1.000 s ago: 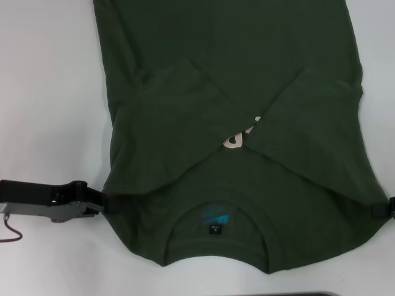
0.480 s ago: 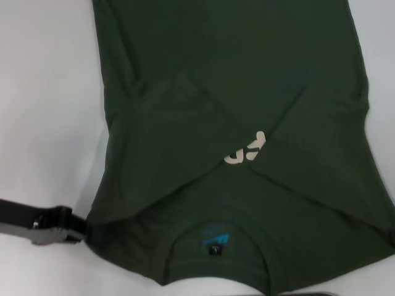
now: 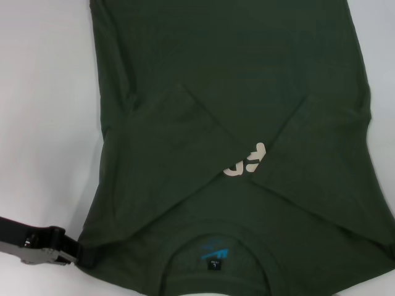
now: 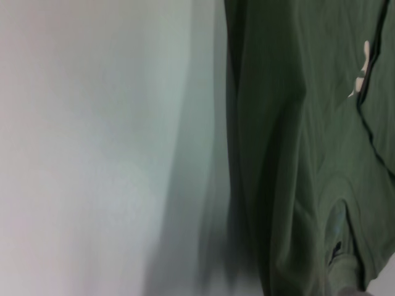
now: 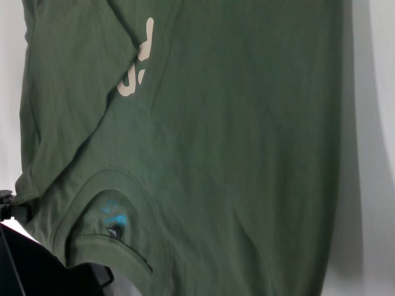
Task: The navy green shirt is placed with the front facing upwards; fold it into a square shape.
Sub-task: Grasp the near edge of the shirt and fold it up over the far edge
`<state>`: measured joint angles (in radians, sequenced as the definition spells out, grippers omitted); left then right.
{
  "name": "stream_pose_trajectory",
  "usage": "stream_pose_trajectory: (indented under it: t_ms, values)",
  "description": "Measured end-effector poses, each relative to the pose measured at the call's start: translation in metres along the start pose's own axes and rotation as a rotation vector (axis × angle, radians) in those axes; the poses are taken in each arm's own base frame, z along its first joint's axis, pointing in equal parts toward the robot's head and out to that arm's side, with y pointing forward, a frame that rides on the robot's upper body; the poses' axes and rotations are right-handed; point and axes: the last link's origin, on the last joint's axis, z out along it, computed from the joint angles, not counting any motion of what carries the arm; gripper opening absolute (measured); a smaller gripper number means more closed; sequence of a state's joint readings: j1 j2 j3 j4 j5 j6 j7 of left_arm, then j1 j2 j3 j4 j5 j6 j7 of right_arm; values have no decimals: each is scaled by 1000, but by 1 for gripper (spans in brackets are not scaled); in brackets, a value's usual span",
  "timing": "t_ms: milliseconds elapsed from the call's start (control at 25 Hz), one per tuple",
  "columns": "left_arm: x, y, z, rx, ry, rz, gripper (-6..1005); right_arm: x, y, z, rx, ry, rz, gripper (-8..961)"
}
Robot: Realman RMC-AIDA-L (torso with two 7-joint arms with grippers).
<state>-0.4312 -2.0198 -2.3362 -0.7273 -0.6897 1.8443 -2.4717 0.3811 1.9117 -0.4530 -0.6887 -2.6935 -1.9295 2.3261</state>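
Note:
The navy green shirt [image 3: 234, 92] lies front up on the white table [image 3: 43, 123], collar nearest me, both sleeves folded in over the chest. Cream lettering [image 3: 245, 160] peeks out between the sleeves. The teal print [image 3: 214, 251] and the black neck tag [image 3: 213, 265] show inside the collar. My left gripper [image 3: 85, 256] is at the shirt's near left shoulder corner, shut on the cloth. The shirt [image 4: 296, 154] fills one side of the left wrist view, and the shirt [image 5: 234, 135] fills the right wrist view. My right gripper is out of view.
Bare white tabletop [image 3: 37, 74] lies to the left of the shirt, and a strip of table [image 3: 379, 37] shows at the far right. A dark part of the robot [image 5: 37, 265] sits near the collar in the right wrist view.
The left gripper has moved nearer to me and outward, dragging the shoulder with it. The whole shirt has slid toward me. The right gripper has left the head view.

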Motion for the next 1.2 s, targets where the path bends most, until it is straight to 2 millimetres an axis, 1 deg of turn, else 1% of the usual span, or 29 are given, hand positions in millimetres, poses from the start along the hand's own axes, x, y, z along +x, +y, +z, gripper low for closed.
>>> stream_pose_trajectory:
  t_ms: [280,400,440,640,800,920,1040,1200]
  values:
    - [-2,2,-1,2,-28,2,29,0,0,-4,7,8,-5,51]
    - [0,10,-8,-30,-9,42,30,-4,4,-10,4,-18,-25,51]
    - [2,13,-11,-41,2,56,30,-9,7,-16,3,-39,-40,51]
    - [25,34,-24,-49,39,123,30,-37,29,-39,-32,-136,-110,50]
    - [44,48,-34,-32,55,161,30,-54,43,-49,-52,-176,-153,50]
    - [53,55,-40,-30,72,181,30,-60,49,-50,-54,-177,-166,50]
    - [57,59,-41,-26,76,189,30,-63,52,-50,-52,-173,-169,50]
    - [65,63,-44,-22,110,196,30,-66,53,-59,-54,-206,-173,50]
